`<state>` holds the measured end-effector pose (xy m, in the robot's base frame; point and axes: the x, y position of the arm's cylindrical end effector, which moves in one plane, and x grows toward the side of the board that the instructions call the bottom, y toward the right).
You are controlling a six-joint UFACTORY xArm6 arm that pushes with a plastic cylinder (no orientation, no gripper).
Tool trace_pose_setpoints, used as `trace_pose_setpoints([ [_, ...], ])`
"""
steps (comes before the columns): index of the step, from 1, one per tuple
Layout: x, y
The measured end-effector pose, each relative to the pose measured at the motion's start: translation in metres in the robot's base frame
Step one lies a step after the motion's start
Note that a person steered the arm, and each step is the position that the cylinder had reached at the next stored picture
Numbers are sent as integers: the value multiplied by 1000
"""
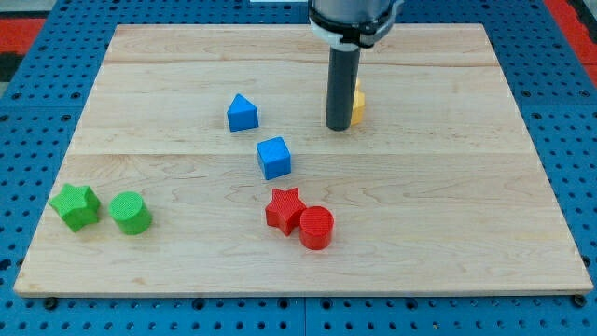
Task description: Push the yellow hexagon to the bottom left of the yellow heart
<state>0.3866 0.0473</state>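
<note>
My tip [338, 127] rests on the wooden board [448, 187] in the upper middle of the view. A yellow block [357, 105] sits just behind the rod on its right, mostly hidden; only a thin sliver shows, so I cannot tell its shape, nor whether the tip touches it. A bit of another yellow block shows just above it.
A blue house-shaped block [242, 113] lies left of the tip and a blue cube [274, 157] below-left of it. A red star [284, 208] touches a red cylinder [316, 227] lower down. A green star [76, 205] and a green cylinder [131, 212] sit at the view's left.
</note>
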Motion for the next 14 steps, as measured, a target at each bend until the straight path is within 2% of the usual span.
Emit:
trace_pose_setpoints([
  [2,-61,-7],
  [4,-80,16],
  [7,-133,31],
  [8,-135,60],
  [9,-135,90],
  [11,-4,83],
  [12,0,13],
  [13,-12,-6],
  [14,-12,14],
])
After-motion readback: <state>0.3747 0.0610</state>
